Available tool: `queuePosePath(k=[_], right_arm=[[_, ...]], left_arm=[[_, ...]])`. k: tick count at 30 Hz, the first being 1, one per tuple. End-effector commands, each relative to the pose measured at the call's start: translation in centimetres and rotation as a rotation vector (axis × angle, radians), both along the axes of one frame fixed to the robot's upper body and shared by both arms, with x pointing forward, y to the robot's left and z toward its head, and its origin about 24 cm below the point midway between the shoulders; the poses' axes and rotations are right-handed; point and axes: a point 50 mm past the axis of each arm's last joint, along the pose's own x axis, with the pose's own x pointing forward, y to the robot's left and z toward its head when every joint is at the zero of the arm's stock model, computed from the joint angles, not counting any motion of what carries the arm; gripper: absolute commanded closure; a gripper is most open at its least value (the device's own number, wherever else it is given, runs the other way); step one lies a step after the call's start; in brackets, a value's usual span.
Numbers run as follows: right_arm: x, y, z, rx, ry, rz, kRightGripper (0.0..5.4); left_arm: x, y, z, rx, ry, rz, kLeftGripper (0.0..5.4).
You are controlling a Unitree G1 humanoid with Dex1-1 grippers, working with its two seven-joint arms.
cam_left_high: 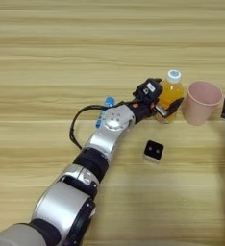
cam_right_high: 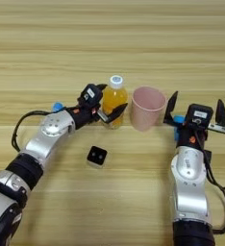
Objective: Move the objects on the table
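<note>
The left arm is reaching in from the counter's [cam_right_high: 133, 38] seven o'clock corner toward the centre, and a blue tube [cam_left_high: 108, 103] is peeking out from behind its wrist, mostly hidden. The left gripper [cam_right_high: 108, 106] is sitting at the bottle [cam_right_high: 114, 100], its jaws spread around the bottle's lower half, one finger at the far side and one crossing the near side; whether they are actually pressing on it is not clear. The bottle is standing upright, orange with a white cap, near the middle of the counter. At its seven o'clock, apart from it, the cube [cam_right_high: 96, 156] is lying on the wood with its black face up. Just at the bottle's three o'clock the pink cup [cam_right_high: 147, 114] is standing upright, mouth open upward, close beside the bottle but seemingly not touching it. At the cup's three o'clock the right gripper [cam_right_high: 195, 110] is hovering, its jaws spread wide and pointing away toward twelve o'clock, pinching nothing, with a small blue item [cam_right_high: 179, 120] showing at its left finger's base. The right arm is coming up from five o'clock.
</note>
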Motion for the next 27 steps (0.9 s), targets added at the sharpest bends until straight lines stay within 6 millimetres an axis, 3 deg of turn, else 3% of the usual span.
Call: queuePosePath(k=[1, 6, 17, 27], right_arm=[[-0.1, 0.0, -0.1, 0.005, 0.015, -0.008, 0.00], [-0.1, 0.0, -0.1, 0.004, 0.015, -0.008, 0.00], [-0.1, 0.0, -0.1, 0.003, 0.015, -0.009, 0.00], [-0.1, -0.1, -0.2, 0.005, 0.015, -0.011, 0.00]], left_arm=[[0.3, -0.3, 0.7, -0.001, -0.027, -0.009, 1.46], [0.3, -0.6, 0.7, -0.005, -0.023, -0.010, 1.95], [0.3, -0.5, 1.1, -0.031, -0.030, -0.003, 1.98], [2.1, 3.3, 5.4, -0.177, -0.141, 0.207, 1.99]])
